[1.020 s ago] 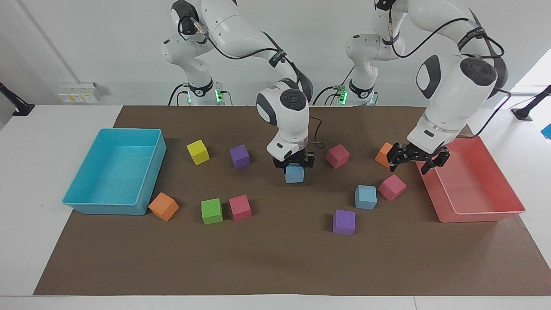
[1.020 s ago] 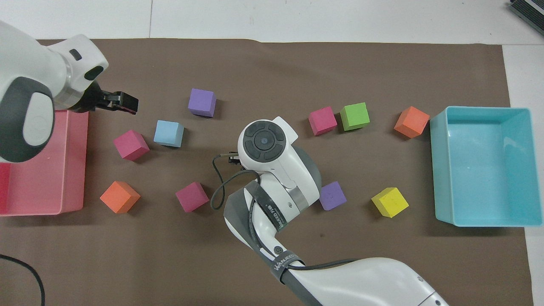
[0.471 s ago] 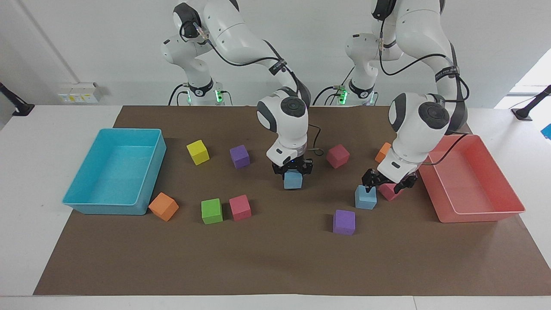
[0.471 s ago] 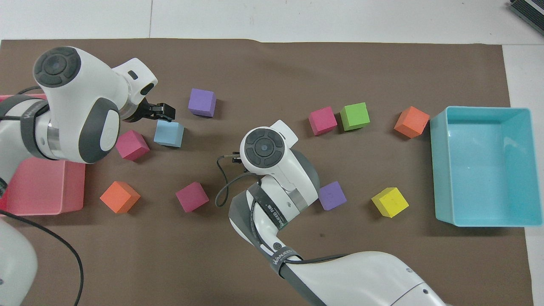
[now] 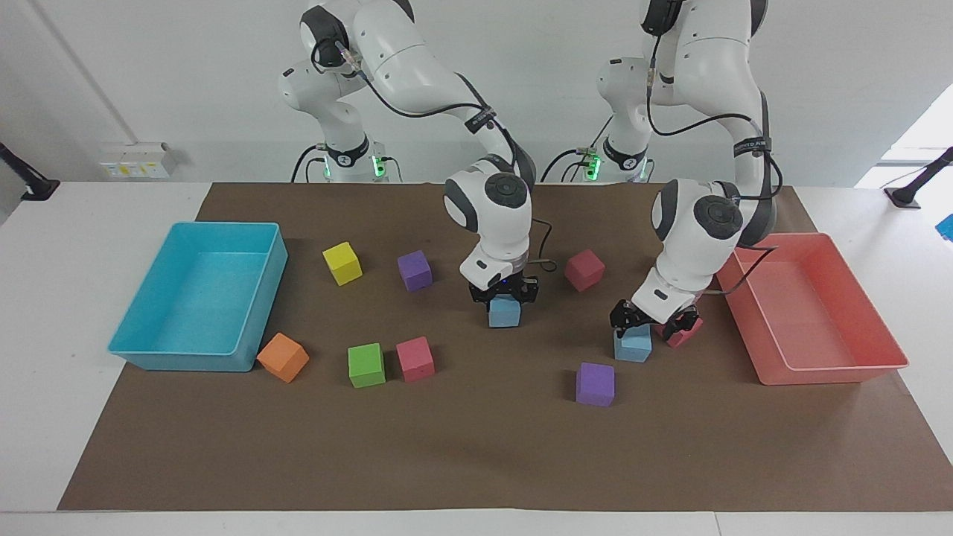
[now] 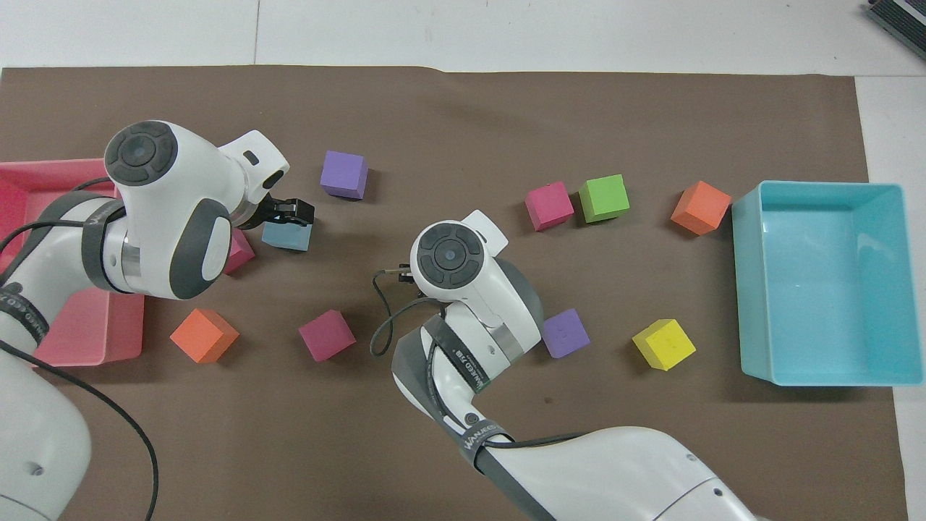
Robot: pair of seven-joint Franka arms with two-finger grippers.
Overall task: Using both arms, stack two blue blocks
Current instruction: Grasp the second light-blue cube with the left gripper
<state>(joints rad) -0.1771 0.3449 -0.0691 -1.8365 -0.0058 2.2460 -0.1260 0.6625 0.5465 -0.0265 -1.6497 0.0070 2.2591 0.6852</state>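
One blue block point(image 5: 504, 313) sits between the fingers of my right gripper point(image 5: 504, 295), which is shut on it low over the middle of the mat. In the overhead view the right arm's wrist point(image 6: 448, 255) hides that block and gripper. The other blue block point(image 5: 633, 345) point(image 6: 287, 236) lies on the mat toward the left arm's end, beside a pink cube point(image 5: 679, 336). My left gripper point(image 5: 654, 321) point(image 6: 288, 212) hangs open just above this block and the pink cube, holding nothing.
A turquoise tray point(image 5: 179, 363) stands at the right arm's end and a red tray point(image 5: 834, 374) at the left arm's end. Purple point(image 5: 595, 384), pink point(image 5: 415, 358), green point(image 5: 366, 365), orange point(image 5: 283, 357) and yellow point(image 5: 342, 263) cubes lie scattered on the brown mat.
The left arm swung from the red tray's edge over to the second blue block and came down. The right gripper sank a little with its blue block.
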